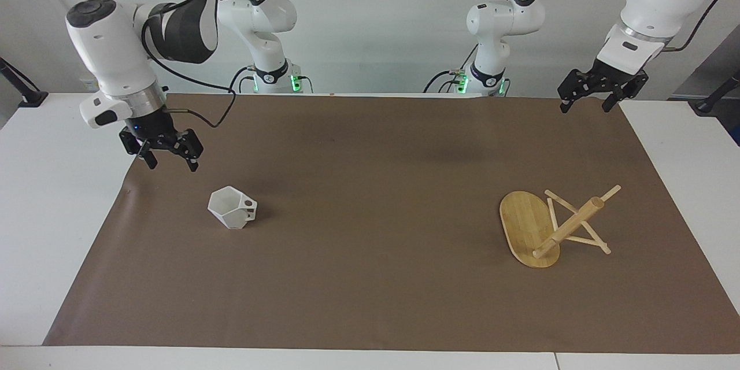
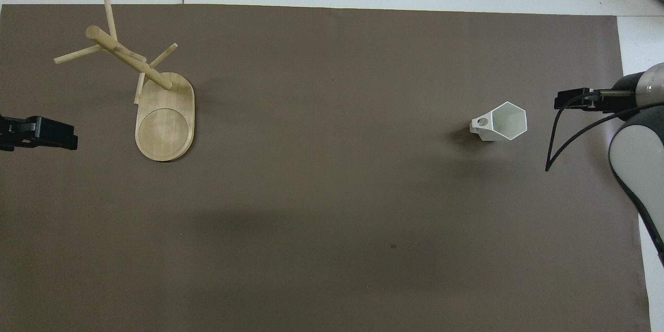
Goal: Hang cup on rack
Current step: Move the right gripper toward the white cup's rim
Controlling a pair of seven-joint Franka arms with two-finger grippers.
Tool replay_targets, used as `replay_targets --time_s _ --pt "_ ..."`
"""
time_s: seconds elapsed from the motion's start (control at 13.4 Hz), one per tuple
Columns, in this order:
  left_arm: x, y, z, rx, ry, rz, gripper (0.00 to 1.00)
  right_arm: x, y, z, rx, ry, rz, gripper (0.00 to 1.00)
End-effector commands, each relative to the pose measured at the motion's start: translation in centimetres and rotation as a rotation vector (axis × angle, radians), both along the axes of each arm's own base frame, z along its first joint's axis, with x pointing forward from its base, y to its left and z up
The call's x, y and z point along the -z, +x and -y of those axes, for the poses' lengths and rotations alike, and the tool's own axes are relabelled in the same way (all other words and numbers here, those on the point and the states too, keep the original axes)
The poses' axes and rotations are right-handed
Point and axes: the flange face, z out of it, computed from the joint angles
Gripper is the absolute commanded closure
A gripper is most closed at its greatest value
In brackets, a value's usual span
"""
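The small white cup (image 1: 232, 207) looks light, rigid and probably slick-walled, so the spread, empty right hand (image 1: 169, 163) might best pinch its rim wall.

A plain pale wall (image 1: 376, 23) rises past a white table (image 1: 52, 196) under brown paper (image 1: 370, 277).

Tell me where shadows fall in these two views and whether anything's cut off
Facing view: the cup casts a small soft shadow beside its handle. Overhead view: broad faint shadows darken the brown mat nearer the robots; the left gripper is cropped at the frame edge.
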Motion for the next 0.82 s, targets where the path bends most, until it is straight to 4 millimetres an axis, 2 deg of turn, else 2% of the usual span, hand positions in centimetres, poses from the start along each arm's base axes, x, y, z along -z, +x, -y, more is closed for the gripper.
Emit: replay_targets --time_s 0.0,0.45,0.6,0.75 --pt "0.0 -0.5 -0.1 0.002 0.011 0.023 0.00 3.2 0.6 0.0 -0.030 -0.015 0.006 0.00" --pt "0.0 -0.4 -0.1 0.002 0.010 0.032 0.00 7.4 1.4 -0.7 -0.037 -0.016 0.006 0.00" --pt "-0.1 -0.1 0.0 0.003 0.009 0.057 0.00 8.8 0.9 -0.8 -0.040 -0.014 -0.010 0.00" --pt "-0.1 0.0 0.1 0.001 0.008 0.069 0.00 9.3 0.7 -1.0 -0.044 -0.013 -0.020 0.00"
